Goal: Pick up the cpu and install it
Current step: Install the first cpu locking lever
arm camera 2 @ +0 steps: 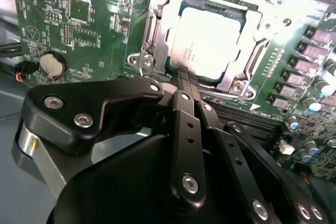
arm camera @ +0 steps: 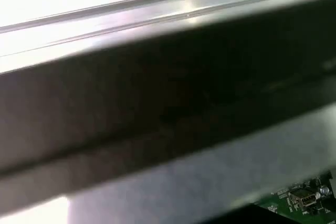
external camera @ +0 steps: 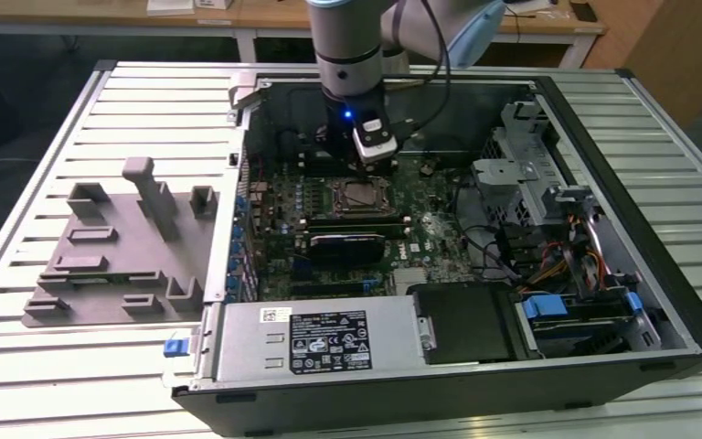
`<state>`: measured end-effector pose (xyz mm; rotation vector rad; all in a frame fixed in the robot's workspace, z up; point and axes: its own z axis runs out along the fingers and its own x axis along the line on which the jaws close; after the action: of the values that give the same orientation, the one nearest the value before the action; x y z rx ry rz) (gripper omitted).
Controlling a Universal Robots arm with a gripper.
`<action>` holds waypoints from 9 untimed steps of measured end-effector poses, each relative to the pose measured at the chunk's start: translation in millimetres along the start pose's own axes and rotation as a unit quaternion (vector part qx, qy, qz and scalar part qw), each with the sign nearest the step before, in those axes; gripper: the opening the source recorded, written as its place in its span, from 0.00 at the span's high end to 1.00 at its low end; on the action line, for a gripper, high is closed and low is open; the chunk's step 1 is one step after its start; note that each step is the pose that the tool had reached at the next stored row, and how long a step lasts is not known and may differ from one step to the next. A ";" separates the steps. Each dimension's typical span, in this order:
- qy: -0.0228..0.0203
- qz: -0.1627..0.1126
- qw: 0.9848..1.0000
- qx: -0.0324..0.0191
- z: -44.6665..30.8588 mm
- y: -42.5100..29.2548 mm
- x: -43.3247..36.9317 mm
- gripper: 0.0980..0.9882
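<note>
In the exterior view the arm hangs inside the open computer case (external camera: 595, 229), its gripper (external camera: 373, 155) just above the socket (external camera: 360, 196) on the motherboard (external camera: 326, 229).

In the second wrist view the cpu (arm camera 2: 210, 43) lies flat in the socket frame (arm camera 2: 149, 35), just beyond the jaws, which look pressed together and pinch nothing.

In the first wrist view a case wall (arm camera: 168, 108) looms close.

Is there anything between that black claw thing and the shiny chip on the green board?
Nothing visible. In the second wrist view the cpu already lies inside the socket frame on the motherboard, its metal top uncovered. The end effector sits right at the chip's near edge, with no cable or part between them.
</note>
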<state>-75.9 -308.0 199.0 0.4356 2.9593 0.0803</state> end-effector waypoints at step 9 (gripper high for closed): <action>0.006 0.000 1.000 0.002 0.2 -12.0 -7.9 0.99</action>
<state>-71.8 -321.8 199.0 0.4378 2.9719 0.0779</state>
